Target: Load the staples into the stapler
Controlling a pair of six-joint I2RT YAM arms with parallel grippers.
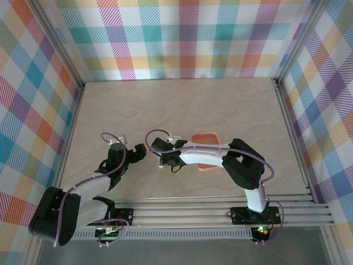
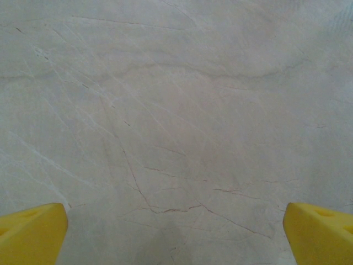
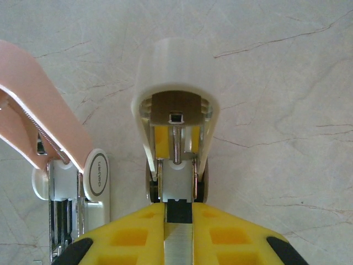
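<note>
Right pincer [image 3: 178,216] — clamped on staple strip, stapler [image 3: 175,66] ahead.

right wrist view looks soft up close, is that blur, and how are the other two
Right wrist: the stapler is sharp and evenly lit; the staple strip and the right gripper's yellow fingers, nearest the lens, are slightly soft. Left wrist: hazy, low contrast, the left gripper's fingertips blurred in the corners. Top external: even light, faint shadows under the arms.

Stapler [image 3: 176,72] is showing smooth whitish plastic over shiny metal. Table [image 3: 287,66] is looking matt, marble-veined. Right gripper's fingers [image 3: 253,234] are showing matt yellow plastic.
</note>
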